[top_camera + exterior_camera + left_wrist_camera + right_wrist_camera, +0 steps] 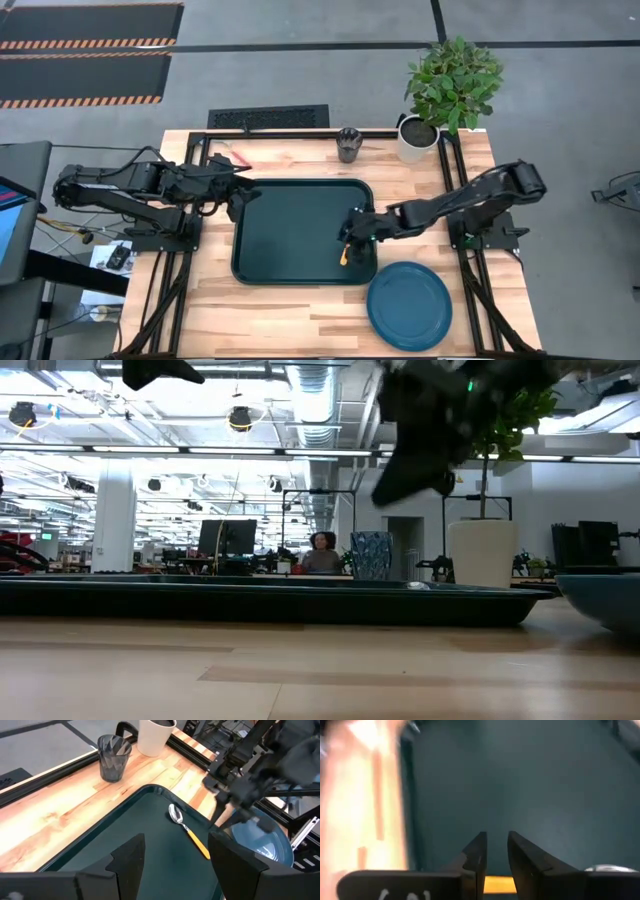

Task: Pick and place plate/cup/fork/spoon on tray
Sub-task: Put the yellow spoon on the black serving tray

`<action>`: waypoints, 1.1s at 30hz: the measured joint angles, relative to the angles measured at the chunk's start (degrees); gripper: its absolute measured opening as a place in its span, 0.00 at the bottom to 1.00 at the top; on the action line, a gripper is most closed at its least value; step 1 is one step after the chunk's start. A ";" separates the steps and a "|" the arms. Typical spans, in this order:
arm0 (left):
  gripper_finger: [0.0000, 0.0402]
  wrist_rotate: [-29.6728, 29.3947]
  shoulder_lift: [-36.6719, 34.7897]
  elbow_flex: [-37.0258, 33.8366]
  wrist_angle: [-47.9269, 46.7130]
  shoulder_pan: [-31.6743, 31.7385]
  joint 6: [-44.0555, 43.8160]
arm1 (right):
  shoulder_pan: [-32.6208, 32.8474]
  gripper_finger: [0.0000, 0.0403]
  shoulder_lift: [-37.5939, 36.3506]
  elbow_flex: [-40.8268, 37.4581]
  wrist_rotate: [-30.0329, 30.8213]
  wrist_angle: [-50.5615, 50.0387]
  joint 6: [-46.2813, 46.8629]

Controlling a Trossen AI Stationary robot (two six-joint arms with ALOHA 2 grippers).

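Your plate (409, 305) sits nearest, on the bare table (300, 310) off the near right corner of the tray (290, 240), just beside it; the low view cuts it off at the right edge. On the tray, near its right edge, lies the spoon (187, 830), bowl toward the far side, orange handle toward the near side.

From above you see only the handle end, because the right gripper (352, 232) hangs over the rest. In the right wrist view its fingers (476, 855) stand a narrow gap apart with the orange handle showing behind them; they hold nothing, released. They do not touch the spoon.

Your left gripper (238, 195) waits over the tray's far left corner, fingers (131, 857) half open and empty.

Far off the tray, the cup (348, 144) stands upright at the table's far edge, the white plant pot (416, 140) to its right. The fork (240, 160) shows only as a pink sliver far left, just beyond the left gripper.
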 joint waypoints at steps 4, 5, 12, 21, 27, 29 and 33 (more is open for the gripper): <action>0.51 -0.75 0.00 0.00 -0.34 0.00 0.02 | 0.23 0.25 5.41 0.00 -3.29 0.97 -0.10; 0.51 -1.04 0.02 0.00 -0.31 0.00 0.02 | 0.41 0.25 6.27 -0.02 -3.79 0.77 -0.10; 0.51 -2.46 0.02 0.00 -0.33 0.00 0.09 | 0.42 0.25 10.46 0.02 -4.11 1.48 -0.22; 0.51 -2.51 0.02 0.00 -0.39 0.00 -0.02 | 0.83 0.25 14.33 0.13 -4.13 1.64 -0.22; 0.51 -2.49 0.02 0.00 -0.41 0.00 -0.02 | 1.05 0.25 13.07 0.02 -4.37 0.20 -0.24; 0.51 -2.49 0.02 0.00 -0.41 0.00 -0.02 | 1.29 0.25 12.43 0.04 -4.39 -0.25 -0.24; 0.51 -2.49 0.02 0.00 -0.42 0.00 0.00 | 1.29 0.25 11.90 0.04 -4.39 -0.40 -0.28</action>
